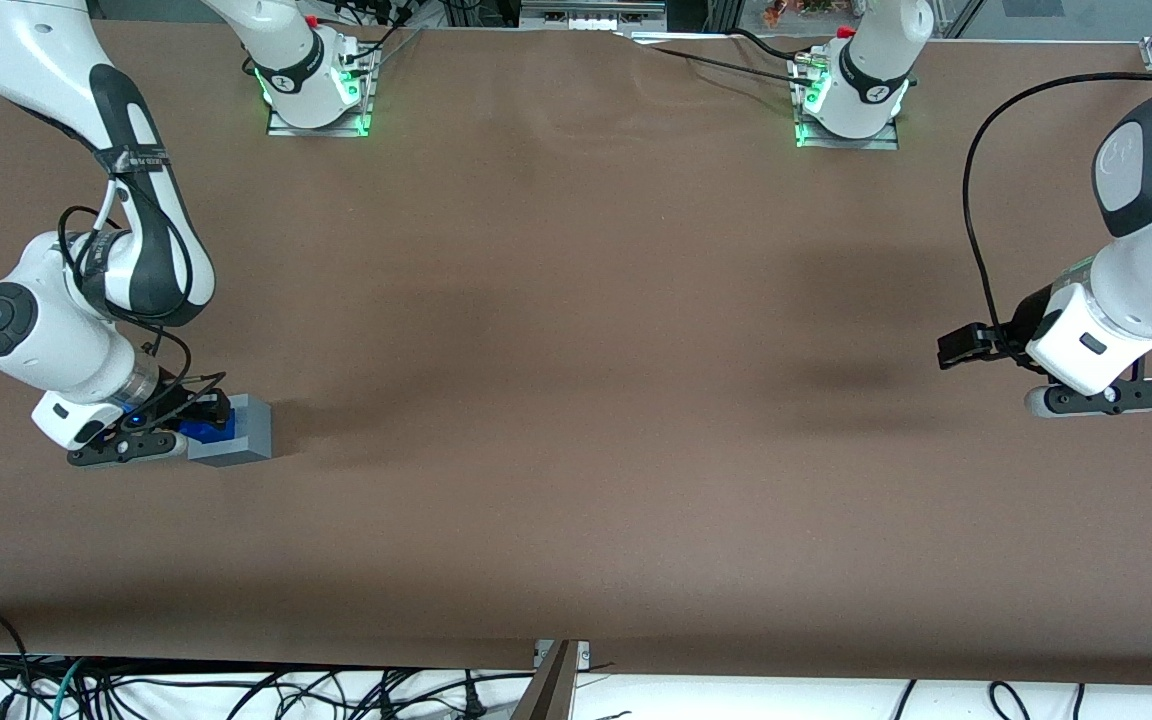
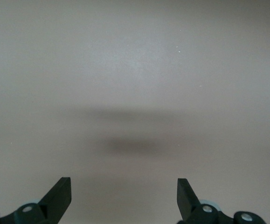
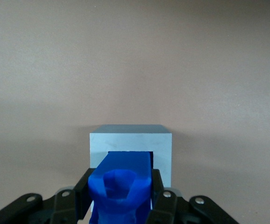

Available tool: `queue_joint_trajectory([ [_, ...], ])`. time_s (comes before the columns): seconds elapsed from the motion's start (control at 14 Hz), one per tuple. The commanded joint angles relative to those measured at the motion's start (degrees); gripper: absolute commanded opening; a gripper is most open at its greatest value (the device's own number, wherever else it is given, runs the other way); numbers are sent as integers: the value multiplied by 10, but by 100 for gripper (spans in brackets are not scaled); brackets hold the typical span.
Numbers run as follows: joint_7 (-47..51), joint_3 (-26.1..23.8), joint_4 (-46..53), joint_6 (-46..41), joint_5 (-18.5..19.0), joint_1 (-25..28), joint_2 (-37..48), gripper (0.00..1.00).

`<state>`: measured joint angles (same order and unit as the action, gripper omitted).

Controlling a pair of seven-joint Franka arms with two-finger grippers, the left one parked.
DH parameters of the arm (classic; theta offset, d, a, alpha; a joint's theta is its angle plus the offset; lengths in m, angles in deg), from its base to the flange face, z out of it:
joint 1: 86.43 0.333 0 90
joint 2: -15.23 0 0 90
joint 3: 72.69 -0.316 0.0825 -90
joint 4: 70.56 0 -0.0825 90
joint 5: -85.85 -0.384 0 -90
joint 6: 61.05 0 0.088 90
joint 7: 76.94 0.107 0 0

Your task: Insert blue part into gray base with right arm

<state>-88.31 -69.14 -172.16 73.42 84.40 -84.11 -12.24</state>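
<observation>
Jaws of the right arm's gripper (image 3: 121, 198): closed on the blue part (image 3: 121, 184), one black finger (image 3: 84, 189) pressed to each flank, low over the brown tabletop (image 1: 576, 400) toward the working arm's end. Blue part: leading end entered into the square recess of the gray base (image 3: 130, 142); depth of entry hidden by the recess walls; its near end cut off at the frame edge. Gray base: standing on the tabletop. Front view: gripper (image 1: 198, 418) and blue part (image 1: 208, 430) largely masked by the right arm (image 1: 66, 330) and its cables; gray base (image 1: 236, 435) partly covered.
</observation>
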Motion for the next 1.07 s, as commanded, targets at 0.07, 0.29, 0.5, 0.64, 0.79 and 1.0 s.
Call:
queue_joint_trajectory([
  [0.07, -15, -2, 1, 10, -23, -5, 3, 100],
  [0.29, -14, -3, 3, 2, -23, -4, 9, 100],
  [0.5, -2, -5, 34, -87, -21, -2, 43, 100],
  [0.64, 8, -14, 63, -176, -14, -2, 74, 100],
  [0.79, 13, -18, 75, -258, 5, -3, 122, 100],
  [1.0, 22, -31, 90, -364, 13, -11, 193, 100],
])
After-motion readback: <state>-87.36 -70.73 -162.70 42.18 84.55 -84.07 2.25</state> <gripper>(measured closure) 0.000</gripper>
